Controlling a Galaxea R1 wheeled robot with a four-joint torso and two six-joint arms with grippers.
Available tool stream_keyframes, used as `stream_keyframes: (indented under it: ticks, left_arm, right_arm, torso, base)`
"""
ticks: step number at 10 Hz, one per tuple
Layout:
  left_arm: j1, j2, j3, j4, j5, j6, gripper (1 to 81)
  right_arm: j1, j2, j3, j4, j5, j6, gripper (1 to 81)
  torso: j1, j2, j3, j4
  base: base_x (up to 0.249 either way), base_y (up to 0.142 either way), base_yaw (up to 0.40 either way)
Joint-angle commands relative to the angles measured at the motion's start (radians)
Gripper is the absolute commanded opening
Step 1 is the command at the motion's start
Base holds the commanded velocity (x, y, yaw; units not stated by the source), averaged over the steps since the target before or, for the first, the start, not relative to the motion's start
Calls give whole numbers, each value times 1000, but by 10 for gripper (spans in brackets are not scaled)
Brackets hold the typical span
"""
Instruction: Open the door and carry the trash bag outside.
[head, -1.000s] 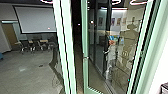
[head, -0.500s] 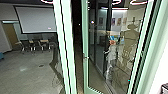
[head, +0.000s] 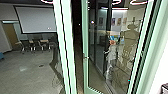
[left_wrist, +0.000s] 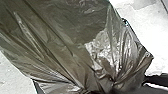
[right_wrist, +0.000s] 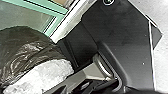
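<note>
The green-framed glass door (head: 85, 50) stands ajar in the head view, with a dark gap between its edge and the green post (head: 65, 50) on the left. Dark, shiny plastic of the trash bag (left_wrist: 62, 37) shows large in the left wrist view. Its folds draw together at my left gripper (left_wrist: 100, 88), which is shut on the gathered plastic. In the right wrist view, the rounded side of the trash bag (right_wrist: 27, 47) hangs near a green frame. How my right gripper stands I cannot tell.
Through the glass on the left are chairs (head: 26, 46) and a large white screen (head: 36, 20). A dark robot-like shape (head: 128, 47) and a pale figure (head: 111, 62), too blurred to identify, appear in the door's glass. A white surface borders the far right.
The head view has shifted very slightly since the earliest frame and looks the same over the last half second. The door gap shows no clear change.
</note>
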Motion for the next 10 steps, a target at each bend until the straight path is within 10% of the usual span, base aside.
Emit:
stream_keyframes:
  ticks: [1,10]
  left_arm:
    - [-63,-6,-6,2,47,6,10]
    - [-63,-5,-6,5,44,7,10]
  right_arm:
    - [54,-5,9,-14,-38,-2,811]
    - [51,-3,4,-12,-37,-2,811]
  torso:
    - [0,0,0,0]
    - [0,0,0,0]
  base:
    - [0,0,0]
    - [0,-52,0]
